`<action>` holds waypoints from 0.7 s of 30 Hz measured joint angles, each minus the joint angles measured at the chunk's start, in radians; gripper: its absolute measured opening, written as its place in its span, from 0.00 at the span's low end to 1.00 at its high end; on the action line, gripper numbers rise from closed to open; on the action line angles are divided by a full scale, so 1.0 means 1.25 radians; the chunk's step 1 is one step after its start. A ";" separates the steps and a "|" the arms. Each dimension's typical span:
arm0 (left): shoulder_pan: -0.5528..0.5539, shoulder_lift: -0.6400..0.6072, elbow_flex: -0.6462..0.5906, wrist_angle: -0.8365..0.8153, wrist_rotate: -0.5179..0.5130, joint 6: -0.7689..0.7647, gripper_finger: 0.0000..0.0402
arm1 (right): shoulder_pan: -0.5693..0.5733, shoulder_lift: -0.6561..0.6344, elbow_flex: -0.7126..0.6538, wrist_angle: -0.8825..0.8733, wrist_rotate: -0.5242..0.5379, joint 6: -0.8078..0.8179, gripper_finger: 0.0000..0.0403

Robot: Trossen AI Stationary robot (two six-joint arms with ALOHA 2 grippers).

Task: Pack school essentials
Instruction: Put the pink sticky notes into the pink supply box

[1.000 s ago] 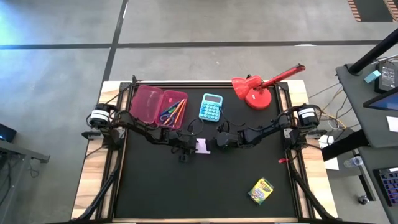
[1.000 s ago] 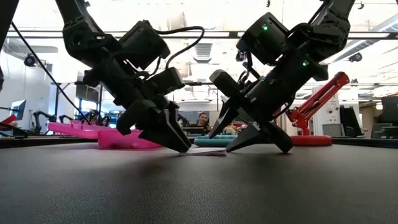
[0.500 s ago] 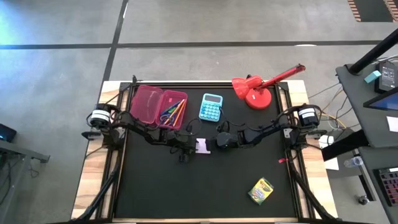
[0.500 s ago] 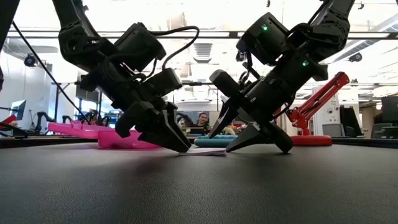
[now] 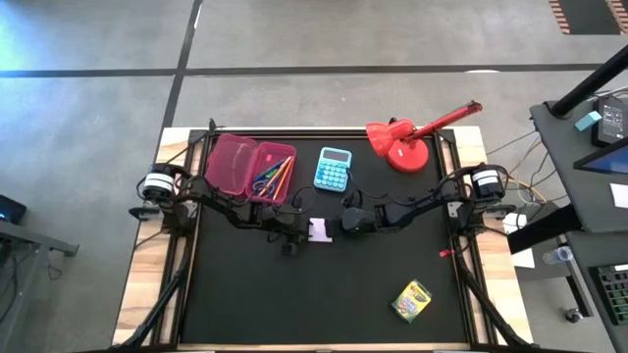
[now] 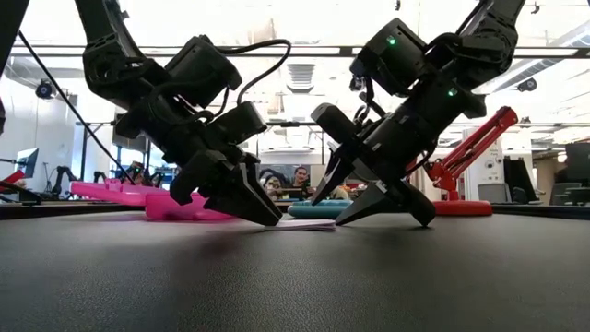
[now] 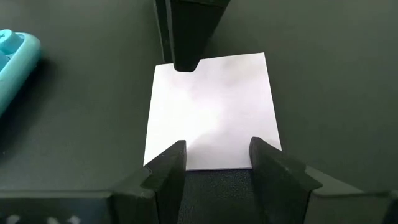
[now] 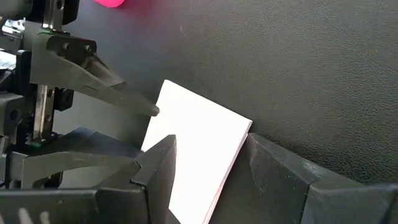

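A white square pad (image 5: 320,230) lies flat on the black mat at mid-table, also seen in the left wrist view (image 7: 211,112) and in the right wrist view (image 8: 193,137). My left gripper (image 5: 302,228) stands open at the pad's left edge, slanting down. My right gripper (image 5: 339,226) is open and rolled on its side at the pad's right edge, one finger above the other. An open pink case (image 5: 250,167) at the far left holds orange pencils and blue-handled scissors. A yellow-green crayon box (image 5: 412,301) lies near the front right. My left gripper sets both open fingertips (image 7: 174,152) on the pad's left edge (image 7: 214,163), slanting down from the table's left; the pad stays flat on the mat. My right gripper's upper fingertip (image 7: 185,62) stands over the pad's right edge (image 7: 205,62). Whether it touches, I cannot tell.
A light-blue calculator (image 5: 334,169) lies just beyond the pad. A red desk lamp (image 5: 402,145) stands at the far right. The mat's near half is bare except for the crayon box.
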 joint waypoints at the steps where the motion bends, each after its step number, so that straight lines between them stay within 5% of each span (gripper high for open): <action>1: 0.000 0.000 0.000 0.000 0.000 0.000 0.41 | -0.001 -0.001 0.002 -0.007 0.000 -0.001 0.47; 13: 0.000 -0.165 -0.006 -0.076 -0.005 -0.048 0.41 | -0.005 -0.001 0.037 -0.065 -0.004 -0.014 0.47; 21: 0.000 -0.302 -0.008 -0.263 -0.001 -0.326 0.41 | -0.003 0.008 0.037 -0.047 -0.024 0.001 0.47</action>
